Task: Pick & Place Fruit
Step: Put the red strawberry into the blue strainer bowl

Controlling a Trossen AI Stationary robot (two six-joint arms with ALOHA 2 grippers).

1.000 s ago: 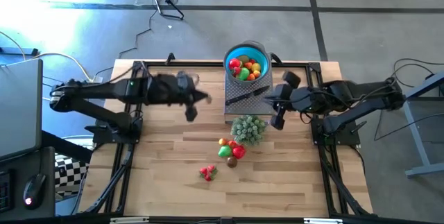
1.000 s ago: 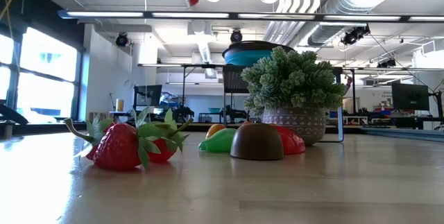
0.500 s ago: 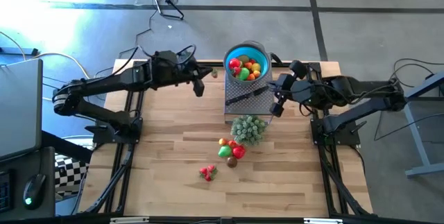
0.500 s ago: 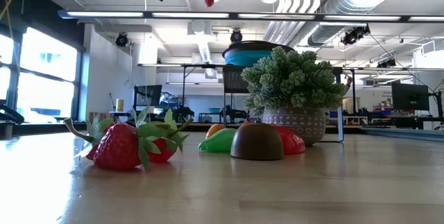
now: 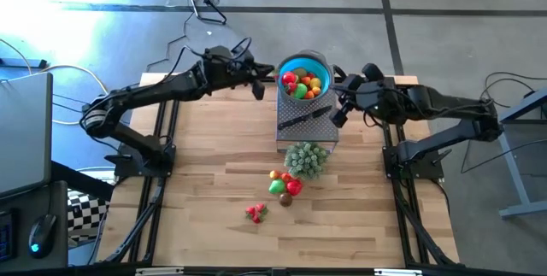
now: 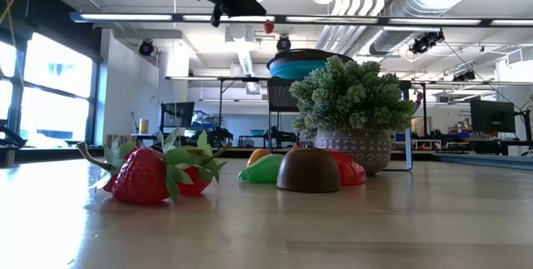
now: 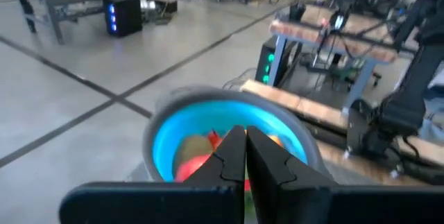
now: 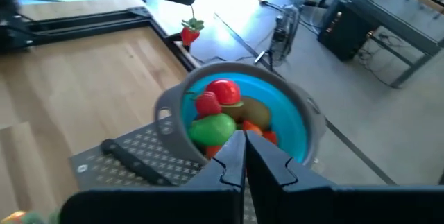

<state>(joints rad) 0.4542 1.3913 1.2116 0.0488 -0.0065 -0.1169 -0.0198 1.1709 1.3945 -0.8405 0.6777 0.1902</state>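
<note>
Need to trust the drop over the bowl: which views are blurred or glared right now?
Left wrist view: soft all over, blue bowl smeared, fruit inside indistinct. Right wrist view: sharper, the hanging strawberry reads clearly, with glare on the floor behind. High view: bright glare top left, table evenly lit. Low view: near strawberries crisp, bright windows.

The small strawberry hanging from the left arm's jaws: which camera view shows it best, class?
The right wrist view: the strawberry hangs clear beside the blue bowl. The low view shows a tiny red dot; the high view and left wrist view hide it.
</note>
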